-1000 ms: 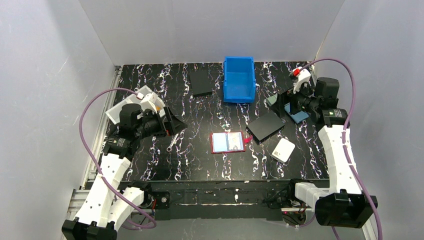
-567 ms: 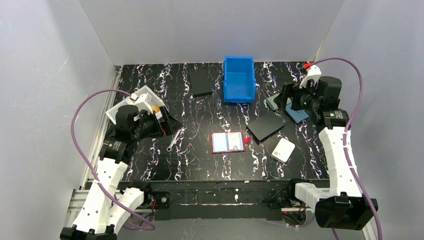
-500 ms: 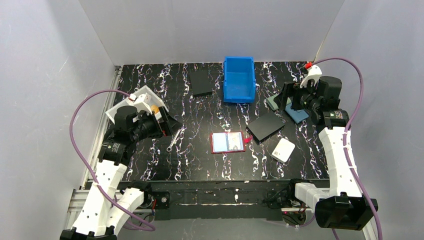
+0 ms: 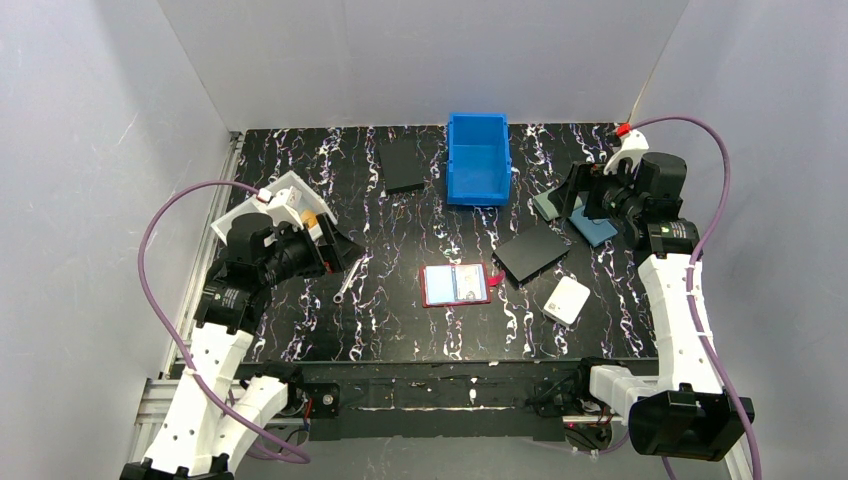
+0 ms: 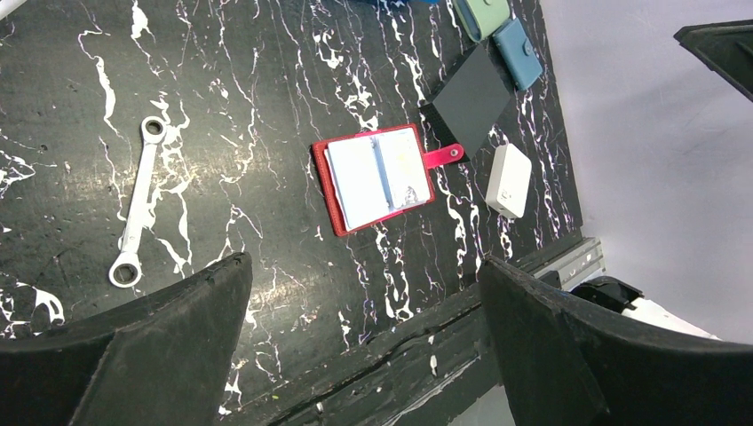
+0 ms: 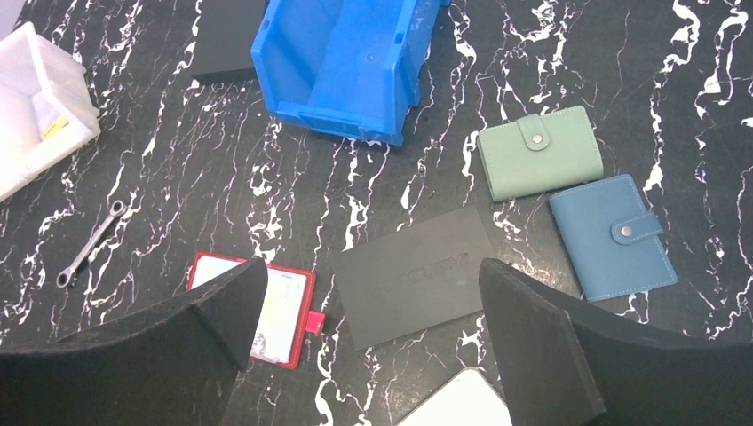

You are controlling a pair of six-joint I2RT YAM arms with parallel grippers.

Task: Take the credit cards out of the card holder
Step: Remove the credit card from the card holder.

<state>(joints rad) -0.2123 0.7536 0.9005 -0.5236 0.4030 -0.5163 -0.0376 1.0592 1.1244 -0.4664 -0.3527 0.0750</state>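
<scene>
The red card holder (image 4: 456, 285) lies open and flat near the table's middle, snap tab to the right. Pale pockets fill both halves (image 5: 377, 177). Whether credit cards sit in those pockets I cannot tell; none lies loose. My left gripper (image 4: 338, 250) hangs open well left of the holder, nothing between its fingers (image 5: 364, 262). My right gripper (image 4: 575, 195) stands open at the far right, above the holder's level (image 6: 373, 264). In the right wrist view its left finger covers part of the holder (image 6: 289, 311).
A blue bin (image 4: 478, 158) stands at the back middle. Two black flat cases (image 4: 403, 165) (image 4: 531, 252), a white wallet (image 4: 567, 299), a teal-green wallet (image 6: 540, 164), a blue wallet (image 6: 613, 237), a wrench (image 4: 347, 282) and a white bin (image 6: 67, 80) lie around.
The left arm has drawn back a little to the left. The right wrist has tipped up toward the back. Nothing on the table has moved.
</scene>
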